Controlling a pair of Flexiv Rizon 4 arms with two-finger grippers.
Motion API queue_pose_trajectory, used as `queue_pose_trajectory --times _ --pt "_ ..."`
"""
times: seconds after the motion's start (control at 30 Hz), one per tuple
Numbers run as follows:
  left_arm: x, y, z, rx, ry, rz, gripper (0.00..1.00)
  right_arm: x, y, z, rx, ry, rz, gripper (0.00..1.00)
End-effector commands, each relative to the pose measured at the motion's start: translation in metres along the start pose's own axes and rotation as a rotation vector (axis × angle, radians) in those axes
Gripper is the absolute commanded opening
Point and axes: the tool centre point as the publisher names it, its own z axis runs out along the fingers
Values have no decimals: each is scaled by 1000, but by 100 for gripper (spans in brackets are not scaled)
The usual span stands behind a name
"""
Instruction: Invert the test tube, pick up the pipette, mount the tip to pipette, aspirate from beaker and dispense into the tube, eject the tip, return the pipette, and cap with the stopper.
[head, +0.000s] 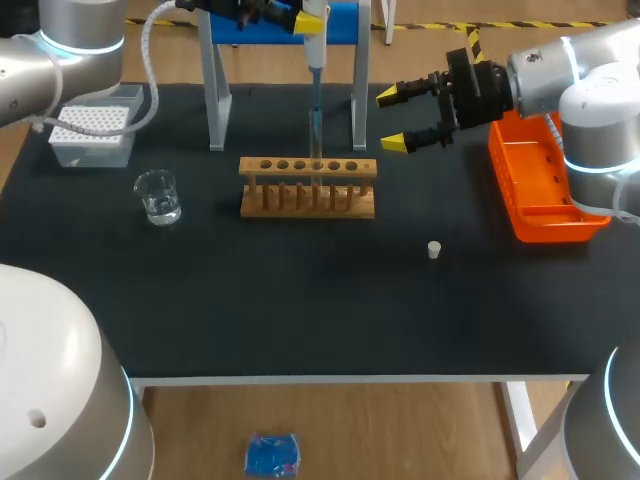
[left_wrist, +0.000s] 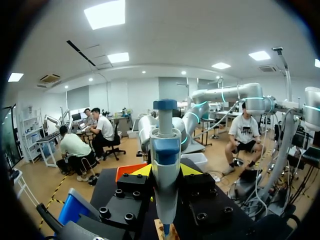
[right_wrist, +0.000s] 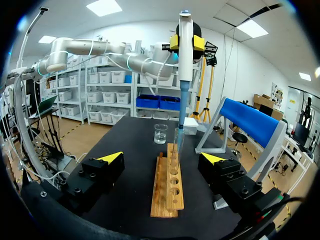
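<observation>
A: Left pincer (head: 283, 16)?
B: Clenched on pipette (head: 314, 45). Straight below it, tip down inside test tube (head: 315, 150), upright in wooden rack (head: 308, 203).
A: Right pincer (head: 392, 120)?
B: Released, spread wide, gripping and touching nothing. Hovering just beside rack, fingers pointed at tube.
A: Stage?
B: Looks like dispensing. Done, judging by layout: inverting tube, picking up pipette, mounting tip, probably aspirating. Left to do: ejecting tip, returning pipette, capping.
A: Stopper (head: 434, 250)?
B: Loose on bench (head: 300, 300), near right pincer, on its bench-front side. Beaker (head: 158, 196) well apart from both pincers.
</observation>
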Motion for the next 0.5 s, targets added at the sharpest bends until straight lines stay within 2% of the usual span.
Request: queue_pose_trajectory --times 0.03,0.5 --pt "3 2 1 6 -10 3 0 0 0 0 1 1 0 100" --pt "3 6 1 17 -14 5 0 0 0 0 1 1 0 100"
